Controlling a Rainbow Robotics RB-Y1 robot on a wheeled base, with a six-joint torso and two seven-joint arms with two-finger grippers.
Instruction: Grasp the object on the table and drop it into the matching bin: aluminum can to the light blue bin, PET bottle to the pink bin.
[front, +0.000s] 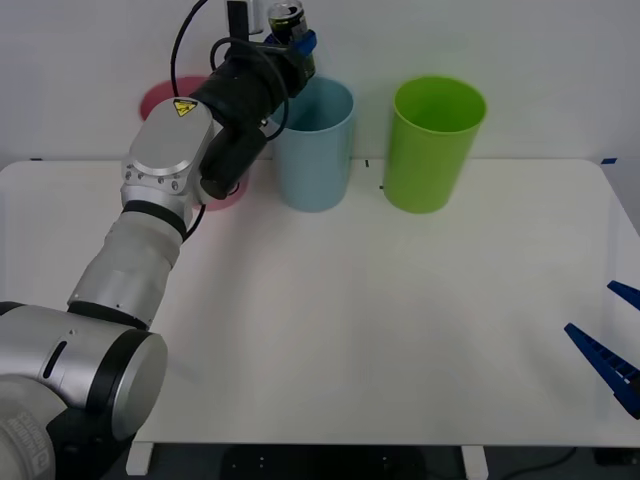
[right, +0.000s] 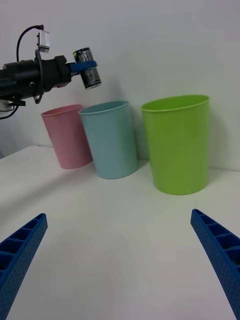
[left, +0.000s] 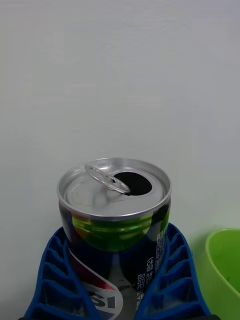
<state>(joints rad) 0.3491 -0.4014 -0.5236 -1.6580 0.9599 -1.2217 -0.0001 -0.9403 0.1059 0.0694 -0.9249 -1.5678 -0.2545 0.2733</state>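
White desk (front: 400, 330) | left pincer (front: 297, 42) clenched on aluminum can (front: 286, 17), raised above light blue bin (front: 315, 150) for dropping | right pincer (right: 120, 250) released, parked near desk edge

opened aluminum can (left: 114, 220) aloft above light blue bin (front: 314, 145)

Left gripper (front: 293, 40) holds the aluminum can (front: 287, 17) above the light blue bin (front: 314, 145), pink bin (right: 67, 135) to its left (another bin (front: 433, 143) right), all on the table (front: 400, 330).
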